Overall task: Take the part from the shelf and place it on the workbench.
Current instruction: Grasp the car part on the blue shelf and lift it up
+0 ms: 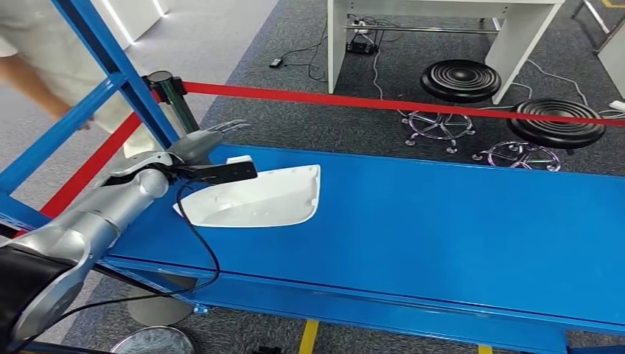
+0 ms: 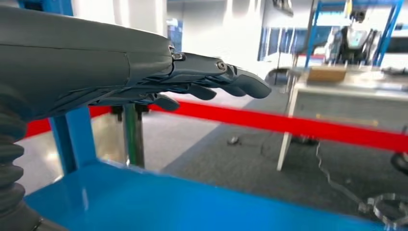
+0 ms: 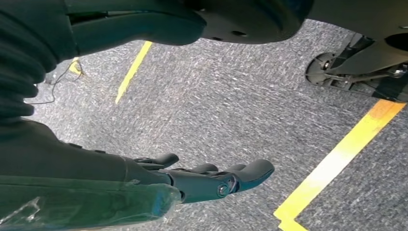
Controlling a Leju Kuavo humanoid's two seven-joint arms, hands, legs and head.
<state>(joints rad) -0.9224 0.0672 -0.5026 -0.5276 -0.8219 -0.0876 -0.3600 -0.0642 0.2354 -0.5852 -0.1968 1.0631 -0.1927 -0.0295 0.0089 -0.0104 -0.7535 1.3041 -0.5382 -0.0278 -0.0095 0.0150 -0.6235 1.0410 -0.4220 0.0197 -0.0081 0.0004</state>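
A white moulded plastic part (image 1: 259, 198) lies flat on the blue workbench (image 1: 442, 228), near its left end. My left hand (image 1: 200, 142) hovers just left of and behind the part, fingers stretched out straight, holding nothing; the black wrist camera reaches over the part's left edge. In the left wrist view the same hand (image 2: 202, 82) is extended above the blue surface (image 2: 144, 202), nothing in it. My right hand (image 3: 211, 178) hangs beside my body over grey carpet, fingers loosely extended and holding nothing.
A red barrier belt (image 1: 383, 101) runs behind the bench from a black post (image 1: 168, 87). Two black stools (image 1: 461, 80) stand beyond it by a white desk (image 1: 435, 29). A blue shelf frame (image 1: 96, 66) rises at left, a person (image 1: 44, 74) behind it.
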